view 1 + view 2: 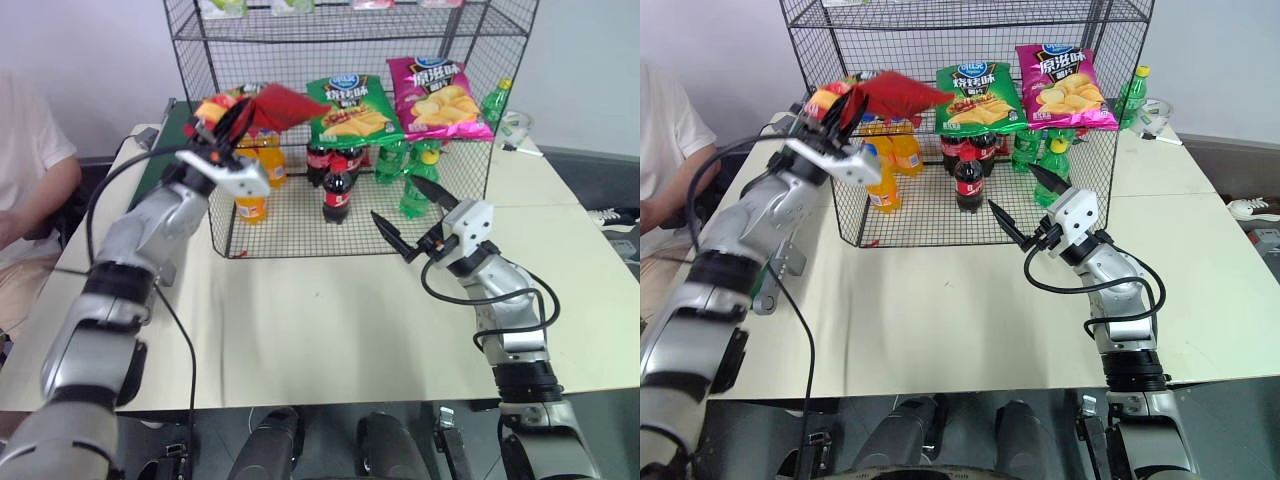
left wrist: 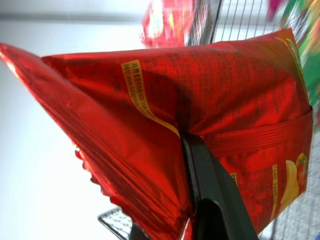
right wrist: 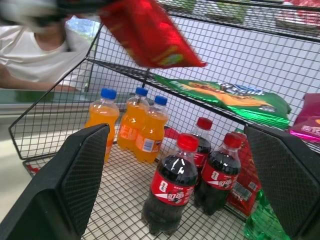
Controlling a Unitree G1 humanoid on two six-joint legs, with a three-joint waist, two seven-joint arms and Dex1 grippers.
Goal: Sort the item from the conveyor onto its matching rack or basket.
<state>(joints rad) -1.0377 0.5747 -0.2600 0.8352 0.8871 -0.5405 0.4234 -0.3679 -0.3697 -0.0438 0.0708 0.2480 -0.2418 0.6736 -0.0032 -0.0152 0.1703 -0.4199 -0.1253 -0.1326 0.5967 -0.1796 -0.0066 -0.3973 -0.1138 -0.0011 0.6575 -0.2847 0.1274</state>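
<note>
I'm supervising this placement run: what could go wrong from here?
The left gripper pinches the red crisp bag by its middle, and it may sag or slip before landing. The bag hangs at the rack's wire front and could snag. The green bag lies close by and might get pushed.

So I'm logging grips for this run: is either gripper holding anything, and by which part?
The left gripper pinches the red crisp bag by its middle; the right gripper is open, holding nothing.

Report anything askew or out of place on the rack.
One cola bottle stands alone ahead of its cluster on the rack's bottom tier. The red crisp bag is clamped in the left gripper, not shelved.
</note>
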